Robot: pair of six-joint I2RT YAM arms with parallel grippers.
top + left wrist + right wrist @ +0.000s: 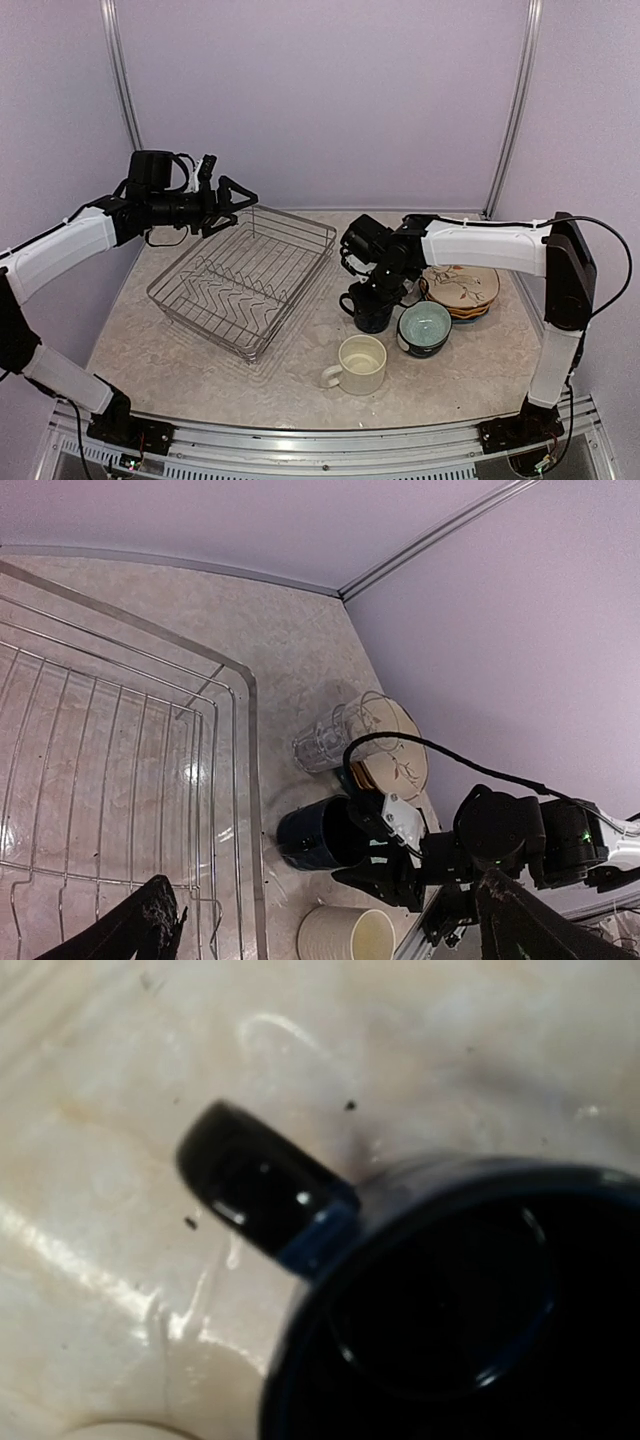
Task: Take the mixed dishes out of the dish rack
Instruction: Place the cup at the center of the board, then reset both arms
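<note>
Right end effector [374, 283]: spread cannot be told; poised at the rim of the navy mug [372, 312], which stands directly beneath, upright on the bench [200, 370], handle toward the dish rack [245, 280]. Left end effector [238, 208]: wide, empty, over the rack, well apart from the mug.

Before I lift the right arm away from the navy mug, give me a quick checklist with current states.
1. Dish rack emptied: ok, no dishes show inside.
2. Navy mug standing upright: ok.
3. Right gripper released from the mug: cannot tell, the spread of its fingers is not clear in any view.
4. Left gripper open, above the rack's far left corner: ok.
5. Room around the navy mug: not ok, cream mug and teal bowl stand close by.
</note>
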